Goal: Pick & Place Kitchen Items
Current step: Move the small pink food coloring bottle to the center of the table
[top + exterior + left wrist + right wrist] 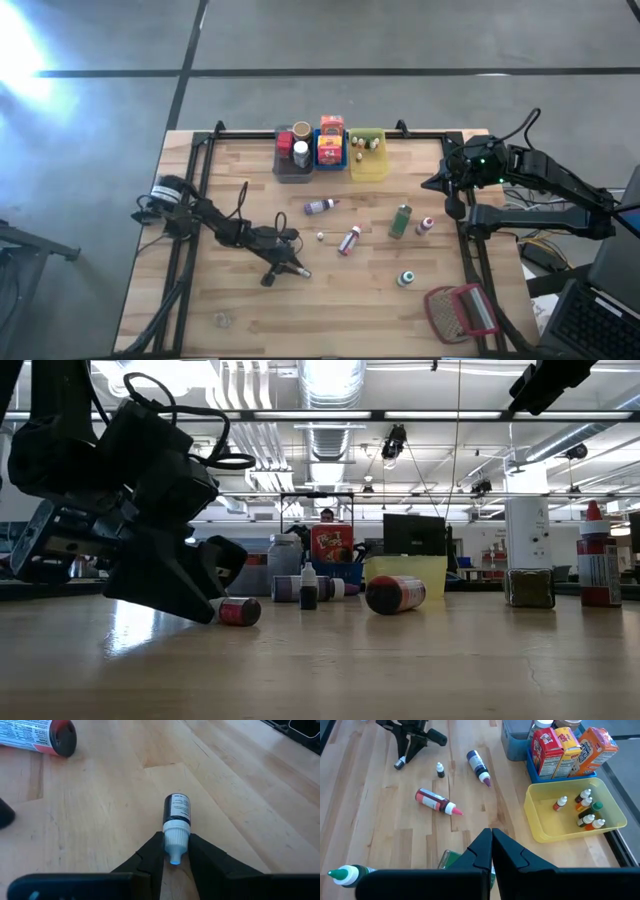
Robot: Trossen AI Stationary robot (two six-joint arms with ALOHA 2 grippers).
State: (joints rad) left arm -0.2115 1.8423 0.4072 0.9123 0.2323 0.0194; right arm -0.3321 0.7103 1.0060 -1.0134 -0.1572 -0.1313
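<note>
- The tiny white-capped bottle point(176, 822) lies flat on the table point(240, 795), its cap pinched between the left gripper point(175, 854) fingers.
- Squeeze fully before lifting; a cap-only hold may let it swing.
- The right gripper point(491, 845), closed and empty, waits above the table's right side.

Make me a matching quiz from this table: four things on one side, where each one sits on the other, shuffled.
Things:
1. white-cap bottle
2. cereal boxes
3. mesh scoop
4. left hand

Places:
A. in the blue bin
B. right front corner of the table
C. closing around a bottle's cap
D. lying on the wood, cap toward the fingers

Pairs: 1-D, 2-A, 3-B, 4-C
</note>
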